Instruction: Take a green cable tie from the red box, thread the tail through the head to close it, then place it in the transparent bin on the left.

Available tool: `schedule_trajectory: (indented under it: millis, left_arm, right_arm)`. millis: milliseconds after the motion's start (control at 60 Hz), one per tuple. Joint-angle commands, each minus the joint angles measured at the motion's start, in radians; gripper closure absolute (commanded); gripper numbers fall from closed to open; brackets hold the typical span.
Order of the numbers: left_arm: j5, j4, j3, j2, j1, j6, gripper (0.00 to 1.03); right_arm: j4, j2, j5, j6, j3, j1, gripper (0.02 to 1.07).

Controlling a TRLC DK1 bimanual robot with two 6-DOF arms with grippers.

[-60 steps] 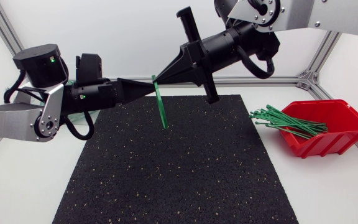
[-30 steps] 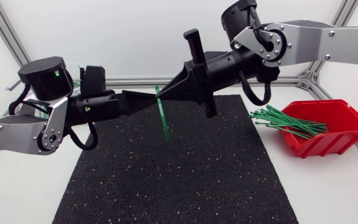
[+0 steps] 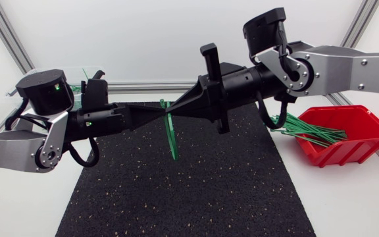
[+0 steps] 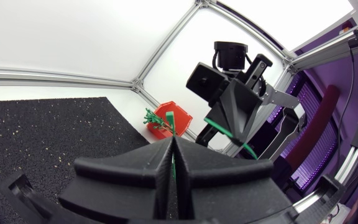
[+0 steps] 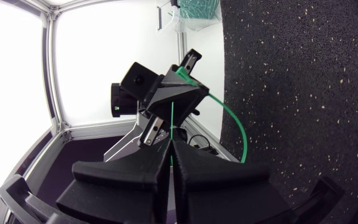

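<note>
Above the back of the black mat [image 3: 183, 197] my left gripper [image 3: 156, 110] and right gripper [image 3: 175, 108] meet tip to tip. Each is shut on the same green cable tie [image 3: 170, 135], which hangs below them as a narrow loop. In the left wrist view the green cable tie [image 4: 173, 155] runs out between my shut fingers to the right gripper [image 4: 224, 126] just ahead. In the right wrist view the green cable tie [image 5: 240, 132] curves from my jaws to the left gripper [image 5: 178, 73]. The red box [image 3: 345, 135] at the right holds several green ties [image 3: 304, 128].
The transparent bin [image 3: 77, 74] stands at the back left, partly behind my left arm; the transparent bin [image 5: 194, 9] has green ties in it in the right wrist view. Some ties stick out over the red box's left rim toward the mat.
Both arms have come down a little with the tie held between them. The right arm has come lower and the tie's loop now hangs a little nearer the mat's middle.
</note>
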Motion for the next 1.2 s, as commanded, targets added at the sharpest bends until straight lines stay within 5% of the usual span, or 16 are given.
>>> schedule_trajectory:
  millis: [0,350,583,967,1183]
  left_arm:
    - [0.003,0.017,-0.018,-0.024,0.003,0.013,1.00]
    - [0.003,0.018,-0.030,-0.033,-0.014,0.016,1.00]
    - [0.003,0.018,-0.032,-0.041,-0.024,0.013,1.00]
    - [0.003,0.018,-0.032,-0.064,-0.029,-0.002,1.00]
    - [0.003,0.018,-0.037,-0.075,-0.035,-0.002,1.00]
  right_arm:
    - [0.051,-0.029,0.017,0.040,-0.050,0.021,1.02]
    - [-0.008,-0.073,0.014,0.043,-0.034,0.028,1.02]
    - [0.173,-0.084,0.080,0.087,-0.091,0.018,1.02]
    - [0.151,-0.075,0.098,0.169,-0.090,-0.002,1.02]
    - [0.306,-0.127,0.218,0.258,-0.146,-0.010,1.02]
